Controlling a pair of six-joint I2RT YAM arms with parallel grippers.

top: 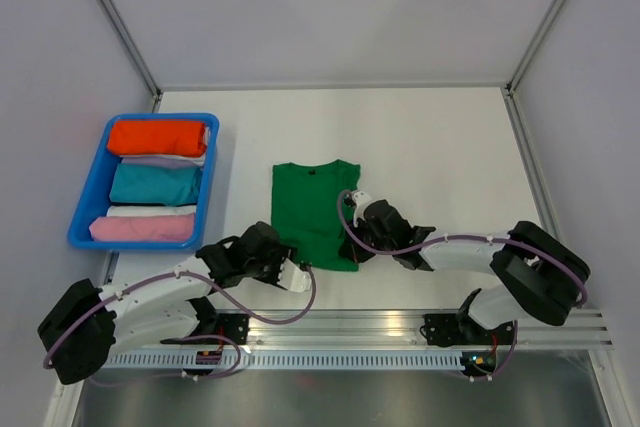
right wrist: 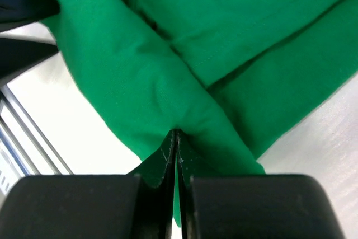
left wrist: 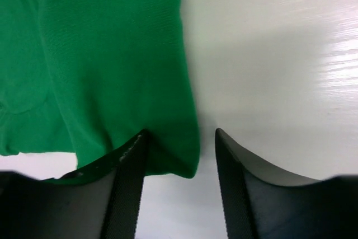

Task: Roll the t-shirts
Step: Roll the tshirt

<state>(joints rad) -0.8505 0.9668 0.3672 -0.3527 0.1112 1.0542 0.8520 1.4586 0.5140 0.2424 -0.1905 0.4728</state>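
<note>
We see the green t-shirt (top: 312, 209) at mid-frame in the top view. It's folded to a broad rectangle, collar toward the top, flat on the white table (top: 430, 147).

R gripper (right wrist: 175, 138) is clenched on the shirt. In its wrist view, bottom centre, both fingers press together w/ a ridge of green cloth pinched between them. From above, that grip is at the shirt's lower right corner.

L gripper (left wrist: 182, 141) is released and holds nothing. Its jaws stand apart at the bottom of its wrist view, either side of the shirt's edge. The finger on the frame's left overlaps the green cloth, the one on the right is over bare table, and the shirt's corner shows in the gap. We can't tell if that finger touches the cloth. From above, this gripper is at the shirt's lower left corner.

Blue bin (top: 85, 192) sits at the left of the top view, well apart from the shirt. It holds folded cloths in a row: orange-red cloth (top: 155, 137) at top, teal cloth (top: 155, 185) in the middle, pink cloth (top: 140, 229) at bottom, w/ pale ones between.
</note>
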